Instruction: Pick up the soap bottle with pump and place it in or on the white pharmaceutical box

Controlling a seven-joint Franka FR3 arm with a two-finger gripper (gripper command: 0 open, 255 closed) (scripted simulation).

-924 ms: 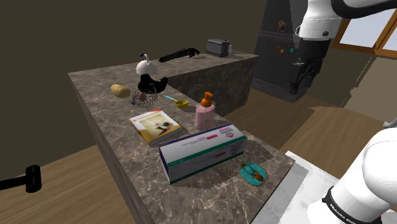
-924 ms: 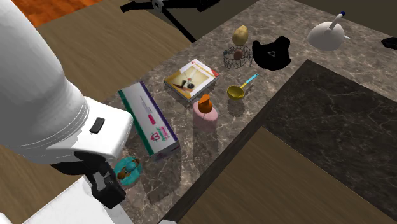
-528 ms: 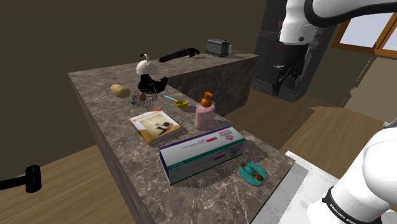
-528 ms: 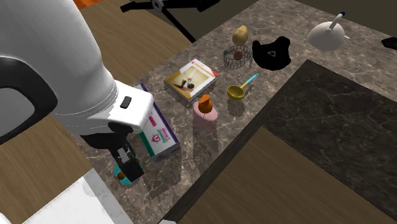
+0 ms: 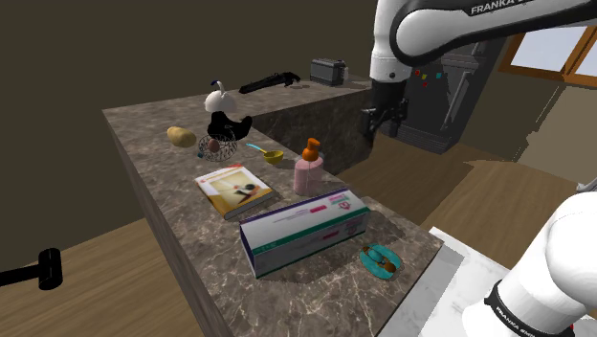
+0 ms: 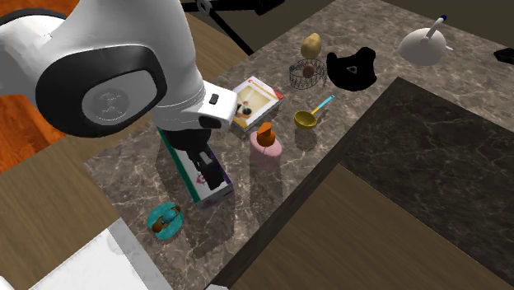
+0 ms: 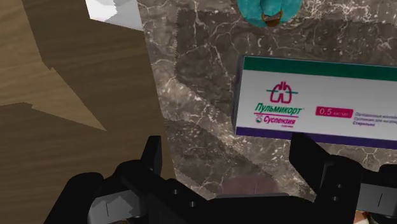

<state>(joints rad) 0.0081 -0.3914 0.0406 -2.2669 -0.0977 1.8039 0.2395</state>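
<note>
Claw point(image 7: 229, 159): 2 black fingers spread wide, nothing between them; poised high above the table point(image 5: 191, 254), over the white box point(image 7: 318, 105).
Change: swung in from beyond the table's edge within the last second; lately near the teal dish point(image 6: 165, 220), now over the box in the second exterior view.
Meaning: approach under way, grasp not yet begun; probably some travel left, on past the box to the bottle.
Soap bottle point(image 5: 308, 170): upright on the table, near the box's long side and beside the book point(image 5: 234, 190); untouched, unmoved.
Look: squat pale-pink body, orange pump on top.
Box: long, lying flat; white top with green and purple bands, red lung emblem, Cyrillic print; broad top face free for the drop.
</note>
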